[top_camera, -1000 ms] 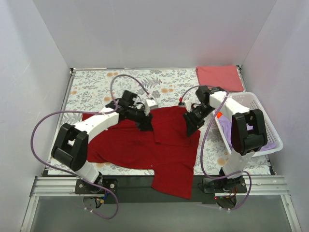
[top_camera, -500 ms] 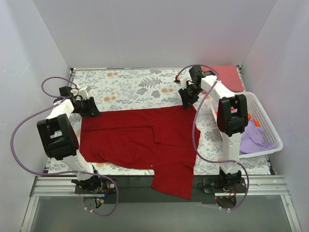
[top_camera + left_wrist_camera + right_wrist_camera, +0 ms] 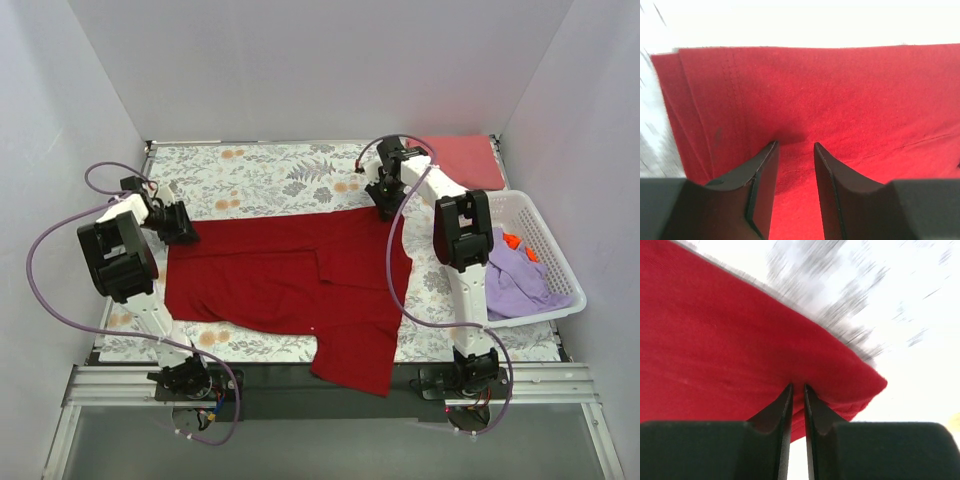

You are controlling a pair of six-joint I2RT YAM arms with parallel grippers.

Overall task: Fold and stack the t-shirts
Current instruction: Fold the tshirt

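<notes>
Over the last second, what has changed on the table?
Both arms swung from the middle of the red shirt out to its far corners: the left gripper to the left one, the right gripper to the right one, where it closed on the edge. The shirt barely shifted. The basket and the folded pink shirt stayed put.

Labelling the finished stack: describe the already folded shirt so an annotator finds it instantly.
On the floral-covered table, look to the far right corner, behind the white basket. The folded shirt lies there: a neat pinkish-red rectangle, paler than the crimson shirt spread mid-table, unlike the crumpled lavender shirt in the basket.
</notes>
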